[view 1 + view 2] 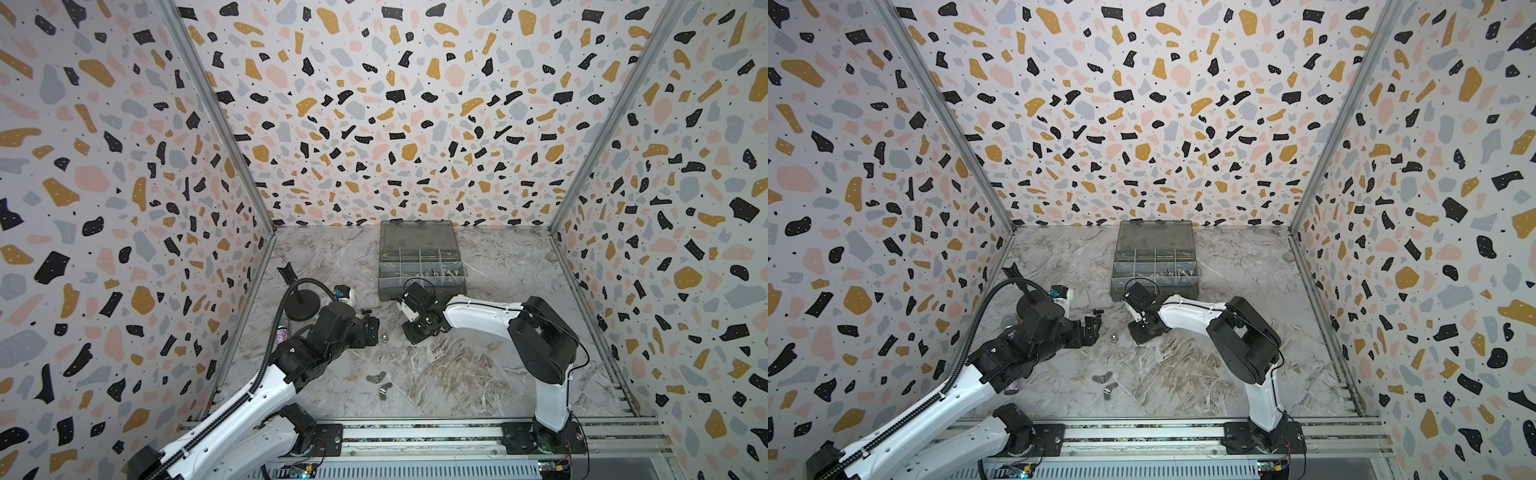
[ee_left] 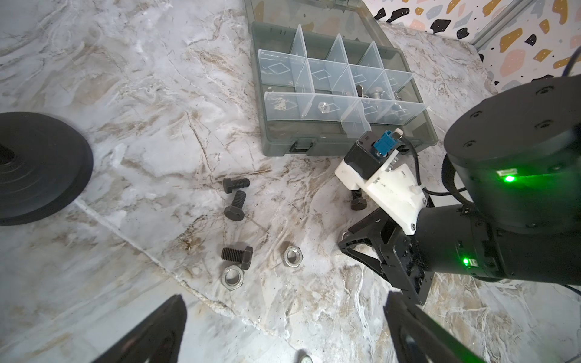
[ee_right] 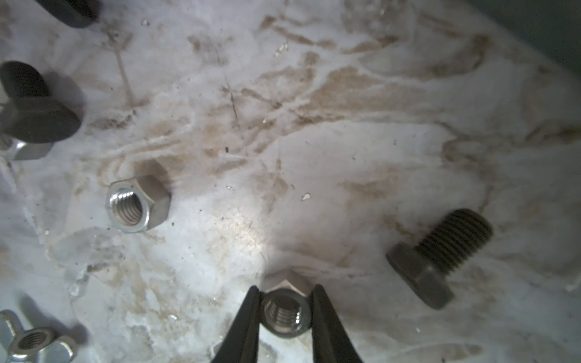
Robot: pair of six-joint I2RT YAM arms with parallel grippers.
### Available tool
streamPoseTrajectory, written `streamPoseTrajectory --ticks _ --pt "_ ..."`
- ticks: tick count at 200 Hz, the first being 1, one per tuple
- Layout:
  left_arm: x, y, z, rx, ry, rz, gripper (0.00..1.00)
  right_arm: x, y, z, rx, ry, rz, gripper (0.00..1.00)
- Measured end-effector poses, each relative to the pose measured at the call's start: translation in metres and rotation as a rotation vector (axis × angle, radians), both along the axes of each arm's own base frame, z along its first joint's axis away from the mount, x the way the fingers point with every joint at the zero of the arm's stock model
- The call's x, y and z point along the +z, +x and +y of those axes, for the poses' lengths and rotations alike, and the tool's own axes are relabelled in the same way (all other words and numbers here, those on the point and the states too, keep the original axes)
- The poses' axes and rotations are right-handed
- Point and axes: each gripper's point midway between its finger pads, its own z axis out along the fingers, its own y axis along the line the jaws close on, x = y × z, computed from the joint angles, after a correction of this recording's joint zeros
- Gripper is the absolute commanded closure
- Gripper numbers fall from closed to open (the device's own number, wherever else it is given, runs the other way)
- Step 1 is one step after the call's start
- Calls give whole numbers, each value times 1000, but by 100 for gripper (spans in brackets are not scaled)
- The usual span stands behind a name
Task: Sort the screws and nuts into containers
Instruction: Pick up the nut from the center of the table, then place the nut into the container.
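Silver nut point(image 3: 285, 311), bore upward, between fingers point(image 3: 245, 323)

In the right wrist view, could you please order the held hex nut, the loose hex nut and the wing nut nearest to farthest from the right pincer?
1. Held hex nut: clamped in the right pincer.
2. Loose hex nut: ahead, off to one side.
3. Wing nut: farthest out on that same side.

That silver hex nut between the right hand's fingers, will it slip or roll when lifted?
The hex nut looks like solid, shiny metal, so probably stiff, heavy for its size and a bit slippery. The right hand seems to meet it across its flat sides, which should hold. It lies flat, hole up, so rolling is unlikely.
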Motion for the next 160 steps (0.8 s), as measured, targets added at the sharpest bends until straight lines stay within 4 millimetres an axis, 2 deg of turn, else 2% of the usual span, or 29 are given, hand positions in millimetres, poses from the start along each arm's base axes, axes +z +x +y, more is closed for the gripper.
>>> streamPoseTrajectory --ticks 32,62,107,128,141,160 --pt "-5 3 -1 0 14 13 1 12 14 -3 -21 8 -12 83" --pt "-8 8 -5 -4 37 32 0 38 40 -12 -67 45 -51 83" --pt "7 27 -20 -26 52 15 1 95 106 -30 -157 125 -159 82" --pt "12 38 -28 -39 61 10 0 120 140 -30 -186 176 -210 82" --pt "13 43 -33 -48 68 11 0 126 159 -29 -198 192 -230 82" --pt "13 50 -39 -60 80 17 0 122 181 -24 -203 204 -229 82"
